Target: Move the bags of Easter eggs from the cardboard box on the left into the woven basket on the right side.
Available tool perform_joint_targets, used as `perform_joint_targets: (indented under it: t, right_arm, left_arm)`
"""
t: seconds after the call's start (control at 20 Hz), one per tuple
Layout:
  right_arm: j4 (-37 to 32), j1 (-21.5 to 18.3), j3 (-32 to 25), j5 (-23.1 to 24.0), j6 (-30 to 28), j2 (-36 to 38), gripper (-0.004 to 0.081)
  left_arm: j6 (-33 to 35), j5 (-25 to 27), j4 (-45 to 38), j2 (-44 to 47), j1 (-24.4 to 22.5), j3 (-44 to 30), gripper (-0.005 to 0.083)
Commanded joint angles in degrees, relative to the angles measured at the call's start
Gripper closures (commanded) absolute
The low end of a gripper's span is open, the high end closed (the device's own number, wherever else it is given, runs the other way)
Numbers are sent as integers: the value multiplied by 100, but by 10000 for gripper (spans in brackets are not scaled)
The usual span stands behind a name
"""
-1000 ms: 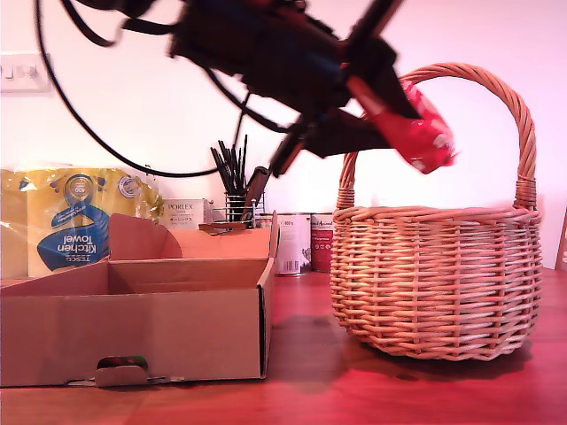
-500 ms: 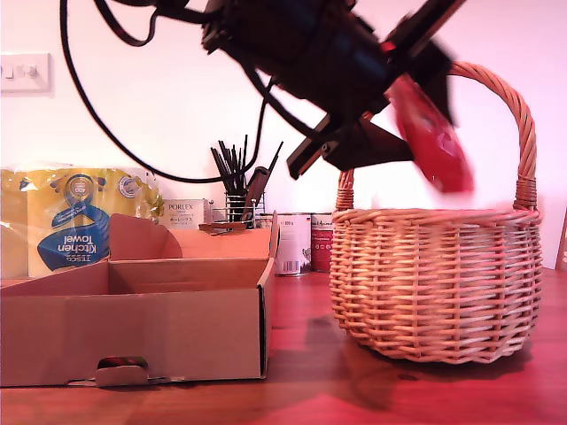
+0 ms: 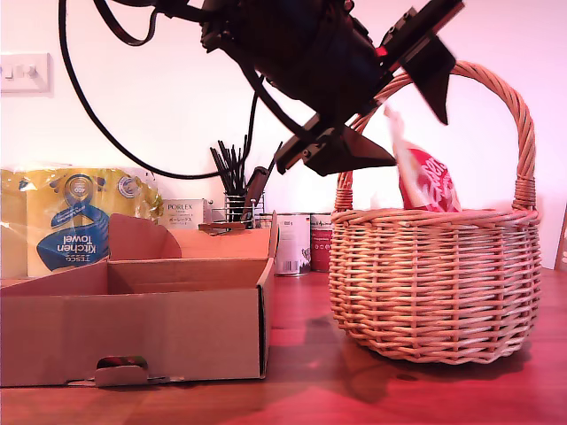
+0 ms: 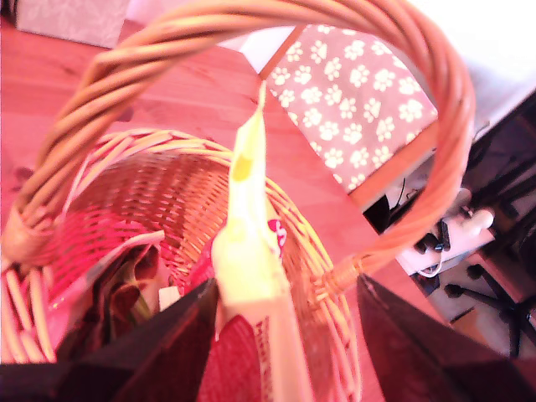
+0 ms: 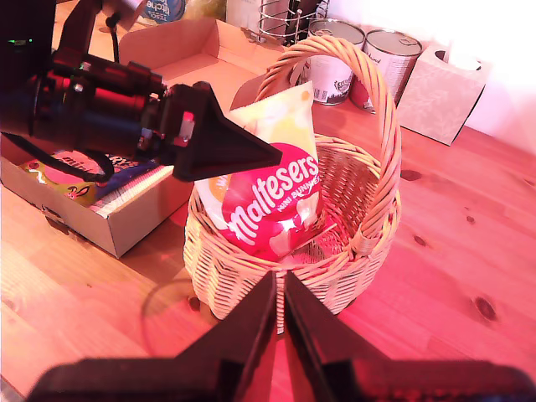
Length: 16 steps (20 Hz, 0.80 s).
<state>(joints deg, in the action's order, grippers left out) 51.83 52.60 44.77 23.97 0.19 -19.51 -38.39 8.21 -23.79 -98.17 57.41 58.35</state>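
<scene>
**Desk:** Bags of Easter eggs: where is the one you're working with?

**Me:** The red-and-white crinkly sweet bag stands on end in the round tan wicker basket at the exterior view's right, with its top poking above the rim under the arched handle.

**Desk:** And the claw?

**Me:** My first gripper hangs just above it at upper centre of the exterior view. Its jaws are spread wide, with the bag's top edge rising between them. I cannot tell whether either jaw touches it. My second gripper is pressed together on nothing, well back from the basket.

**Desk:** Room to move?

**Me:** The handle arches close over my first gripper, so it's tight there. Bare red-brown wooden table lies between the basket and the low brown cardboard box at lower left of the exterior view.

**Desk:** Anything unclear?

**Me:** A blue-purple bag lies in the box, partly behind the arm. Something dark and crinkly sits deep in the basket, too blurred to name.
</scene>
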Motion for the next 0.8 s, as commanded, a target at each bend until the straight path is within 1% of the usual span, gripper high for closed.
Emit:
perform_joint_targets:
  t: [0.0, 0.1, 0.2, 0.25, 0.4, 0.45, 0.6, 0.65, 0.7, 0.75]
  right_arm:
    - [-22, 26, -87, 0, 46, 17, 783]
    - [-11, 26, -87, -2, 46, 17, 783]
    - [-11, 26, -87, 0, 46, 17, 783]
    - [-13, 26, -87, 0, 46, 17, 783]
    - [-13, 26, -87, 0, 46, 17, 783]
    - [-13, 26, -87, 0, 44, 17, 783]
    - [-13, 26, -87, -2, 22, 17, 783]
    - [-11, 26, -87, -11, -13, 17, 783]
    - [-13, 26, -87, -81, -44, 13, 783]
    - [-17, 26, -87, -225, -59, -24, 783]
  left_arm:
    - [348, 2, 63, 280, 17, 28, 314]
    - [610, 66, 358, 555, 17, 28, 313]
    - [844, 173, 890, 826, -35, 28, 313]
    - [844, 186, 1147, 960, -90, 28, 314]
    - [1475, 116, 1716, 1296, -260, 28, 314]
    - [1572, 94, 2028, 1436, -319, 28, 332]
    - [2470, 83, 3156, 1867, -516, 28, 441]
    - [2505, 85, 3458, 2000, -557, 28, 481]
    - [2874, 90, 3735, 2142, -616, 28, 530]
    - [2946, 87, 3958, 2264, -706, 28, 590]
